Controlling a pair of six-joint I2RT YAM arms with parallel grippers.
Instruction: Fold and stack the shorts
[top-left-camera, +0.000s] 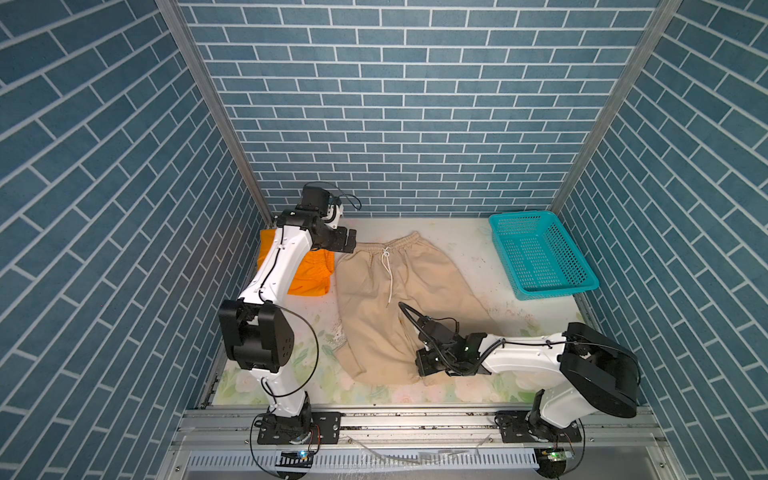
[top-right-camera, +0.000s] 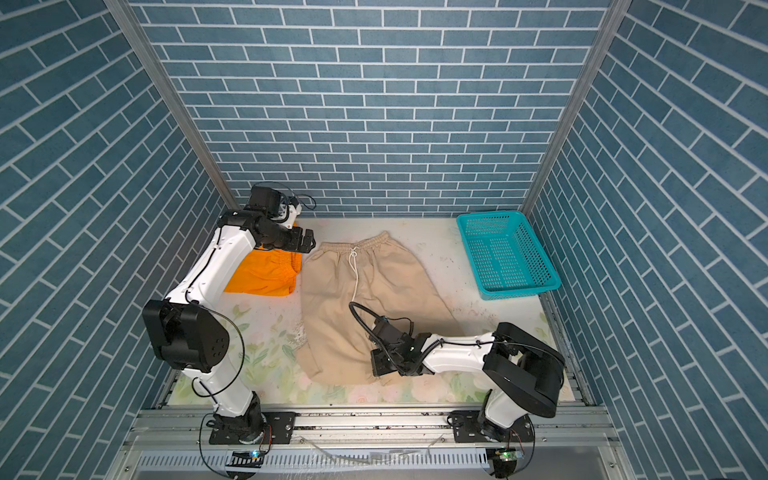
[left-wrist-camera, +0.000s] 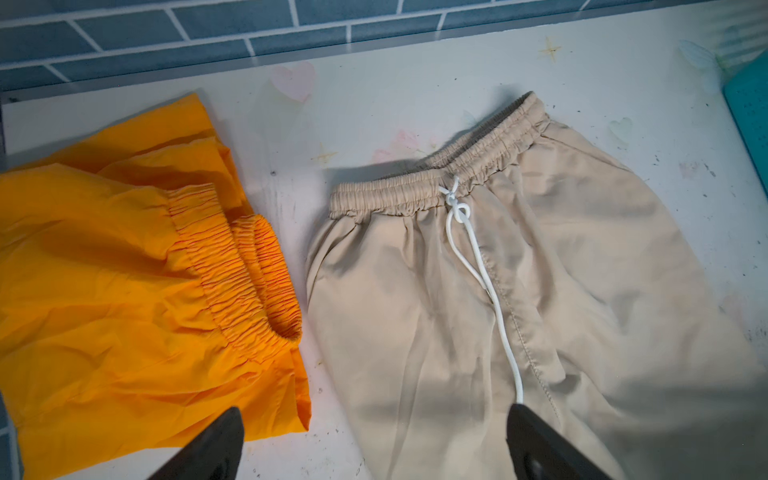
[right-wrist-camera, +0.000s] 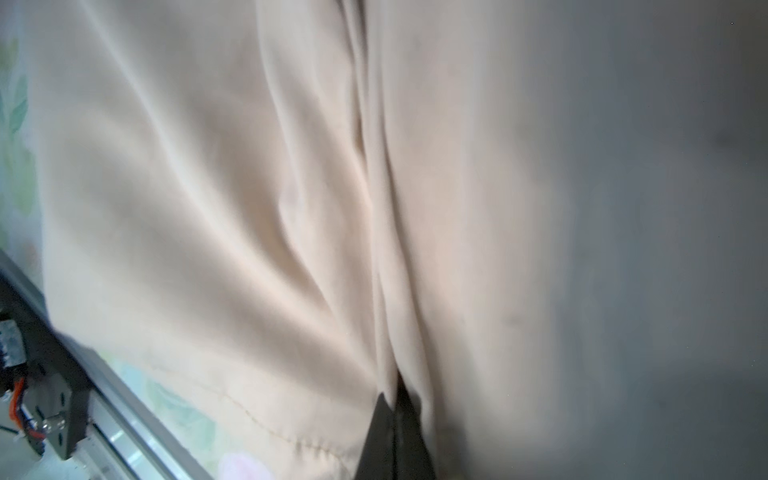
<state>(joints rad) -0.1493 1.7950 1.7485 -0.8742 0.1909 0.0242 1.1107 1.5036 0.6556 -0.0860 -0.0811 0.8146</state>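
Observation:
The beige shorts lie spread flat mid-table, waistband toward the back wall and white drawstring trailing down the front. The orange shorts lie folded at the back left, partly under my left arm. My left gripper hovers open above the gap between the two pairs, near the beige waistband. My right gripper is low at the beige pair's near right leg. It is shut on a pinched fold of that cloth.
A teal perforated basket stands at the back right corner. Brick-patterned walls close the table on three sides. A metal rail with both arm bases runs along the front edge.

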